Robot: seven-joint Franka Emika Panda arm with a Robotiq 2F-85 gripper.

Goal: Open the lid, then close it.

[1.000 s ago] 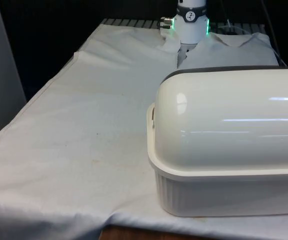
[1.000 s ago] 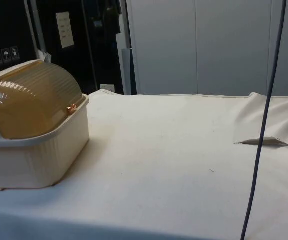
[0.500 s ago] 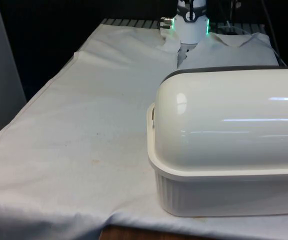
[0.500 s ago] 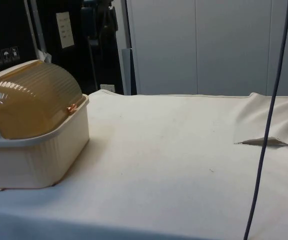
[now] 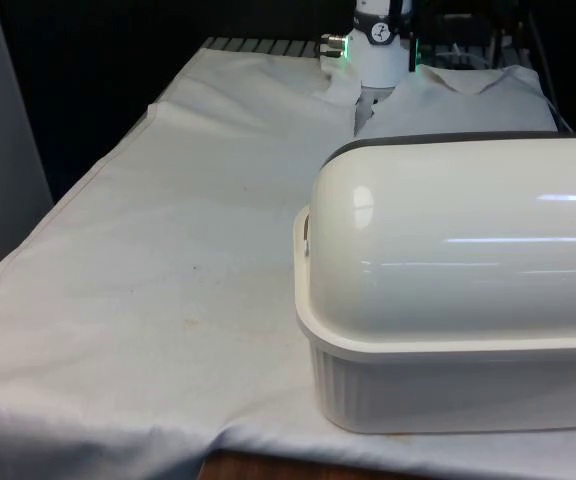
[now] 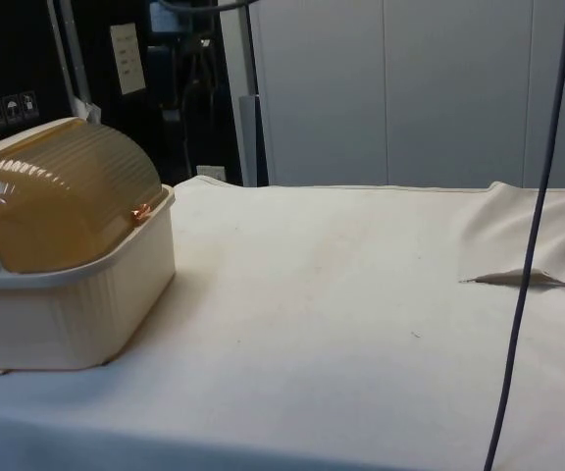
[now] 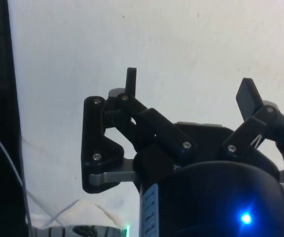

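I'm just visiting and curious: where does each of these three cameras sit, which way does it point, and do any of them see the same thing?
Front view: sits at the table's near end, looking across the bread box towards the robot's base.
Side view: sits beside the table, looking across the white cloth at the box's amber lid, shut; part of the arm shows at the upper left.
Wrist view: rides the arm, looking down past the open gripper at bare cloth.
Front and side views share the bread box.

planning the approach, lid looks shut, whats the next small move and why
Probably bring the pincer down toward the bread box's small handle. The amber lid sits closed on the bread box, and the pincer, open and empty, is over bare white cloth, away from it.
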